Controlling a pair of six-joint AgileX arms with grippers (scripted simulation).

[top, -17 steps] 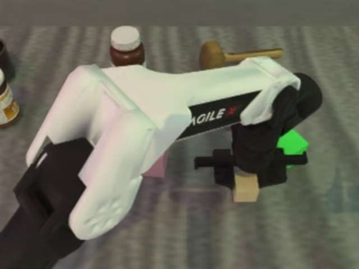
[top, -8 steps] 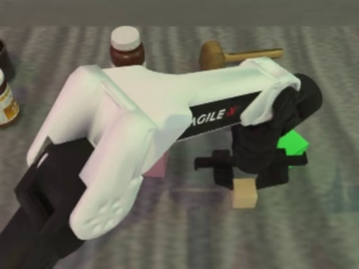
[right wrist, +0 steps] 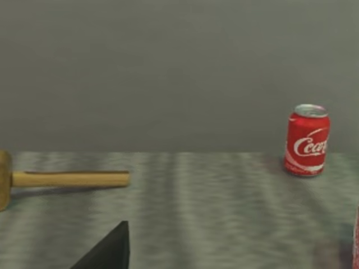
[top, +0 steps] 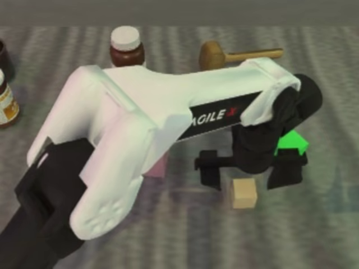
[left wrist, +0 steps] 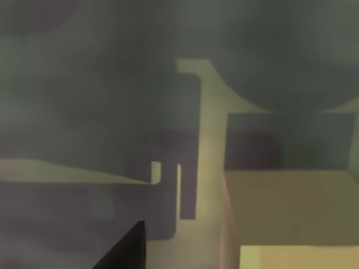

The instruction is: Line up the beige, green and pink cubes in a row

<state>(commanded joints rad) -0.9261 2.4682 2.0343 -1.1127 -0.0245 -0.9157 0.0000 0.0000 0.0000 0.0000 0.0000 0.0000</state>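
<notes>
My left gripper [top: 247,172] hovers open right of the table's middle, its dark fingers [top: 208,169] spread wide. The beige cube [top: 245,193] sits on the table just in front of it, free of both fingers. It shows in the lower right corner of the left wrist view as the beige cube [left wrist: 291,213], beside one dark fingertip [left wrist: 128,249]. The green cube [top: 293,143] pokes out behind the left wrist, partly hidden. Only a sliver of the pink cube [top: 159,166] shows under the left arm. My right arm is outside the top view; its wrist view shows one fingertip [right wrist: 109,252].
A brown white-capped bottle [top: 126,47] and a wooden mallet [top: 241,55] lie at the back edge. Another jar [top: 7,103] stands at the far left. The right wrist view shows the mallet handle [right wrist: 70,179] and a red cola can [right wrist: 307,140].
The left gripper lowered the beige cube slightly, then opened wide and let go of it. The cube now rests alone on the table.
</notes>
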